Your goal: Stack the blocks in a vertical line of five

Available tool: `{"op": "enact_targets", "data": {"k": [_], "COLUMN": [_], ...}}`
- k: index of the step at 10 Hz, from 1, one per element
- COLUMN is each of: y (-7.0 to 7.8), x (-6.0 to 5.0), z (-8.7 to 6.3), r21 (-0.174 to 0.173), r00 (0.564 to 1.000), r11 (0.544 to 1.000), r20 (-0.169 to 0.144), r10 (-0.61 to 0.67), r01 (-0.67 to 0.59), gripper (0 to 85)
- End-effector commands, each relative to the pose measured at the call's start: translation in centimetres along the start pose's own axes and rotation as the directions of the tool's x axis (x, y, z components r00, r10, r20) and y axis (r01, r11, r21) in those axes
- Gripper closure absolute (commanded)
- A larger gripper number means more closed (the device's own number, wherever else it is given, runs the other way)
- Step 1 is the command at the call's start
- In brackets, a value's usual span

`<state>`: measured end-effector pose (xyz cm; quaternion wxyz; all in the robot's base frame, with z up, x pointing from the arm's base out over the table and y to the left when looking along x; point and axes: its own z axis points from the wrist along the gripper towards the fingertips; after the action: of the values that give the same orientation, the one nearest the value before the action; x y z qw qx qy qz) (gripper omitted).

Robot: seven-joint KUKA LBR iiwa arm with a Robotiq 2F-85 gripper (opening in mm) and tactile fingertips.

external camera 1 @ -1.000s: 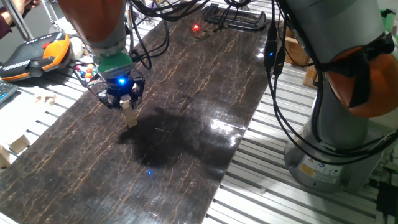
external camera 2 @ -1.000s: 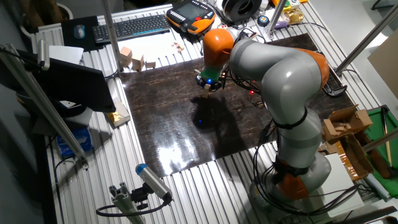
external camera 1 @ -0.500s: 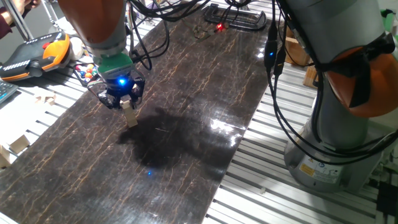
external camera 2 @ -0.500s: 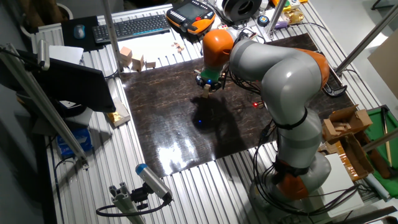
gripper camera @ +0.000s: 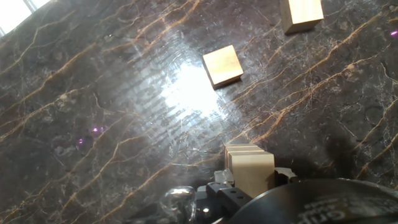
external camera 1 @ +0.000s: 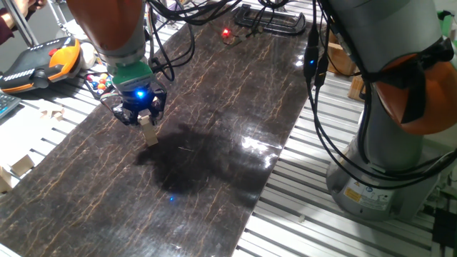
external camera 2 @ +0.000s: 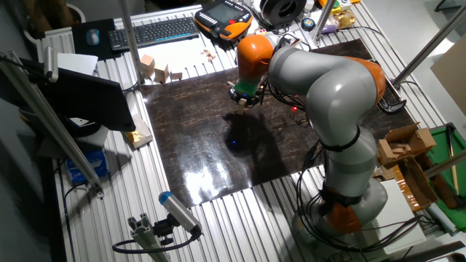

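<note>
On the dark marble tabletop point(external camera 1: 214, 107) stands a short column of tan blocks point(external camera 1: 150, 134). My gripper point(external camera 1: 145, 118) hangs straight over it, fingers closed on the top block. From the hand view I look down on that top block point(gripper camera: 250, 171), held between the two fingers of my gripper point(gripper camera: 250, 179), with the offset edges of lower blocks just beyond it. Two loose blocks lie flat on the table further off, one point(gripper camera: 222, 65) near the glare and one point(gripper camera: 301, 14) at the top edge. In the other fixed view my gripper point(external camera 2: 245, 100) hides most of the column.
An orange teach pendant point(external camera 1: 43, 61) and small coloured items lie off the table's far left. Larger pale wooden pieces point(external camera 2: 154, 69) and a keyboard point(external camera 2: 156, 31) sit beyond the table edge. The arm's base point(external camera 1: 378, 164) and hanging cables point(external camera 1: 314, 64) stand on the right.
None of the blocks or the gripper has moved. Only a small red light spot on the far end of the table shifts about.
</note>
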<state>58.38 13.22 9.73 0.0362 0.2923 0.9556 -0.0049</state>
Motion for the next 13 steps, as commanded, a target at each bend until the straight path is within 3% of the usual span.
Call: {"op": "enact_targets", "data": {"k": [1,7,13], "y": [0.01,0.03,-0.03], "x": [-0.01,-0.05,-0.12], "z": [0.0,0.05,-0.42], "r21": [0.0,-0.003,-0.003], "r00": [1.0,1.0,1.0], "r11": [1.0,1.0,1.0], "r20": [0.0,0.002,0.002], "r10": [0.0,-0.001,0.0], "r01": [0.0,0.001,0.0], "gripper": [47.3,45.7,30.0]}}
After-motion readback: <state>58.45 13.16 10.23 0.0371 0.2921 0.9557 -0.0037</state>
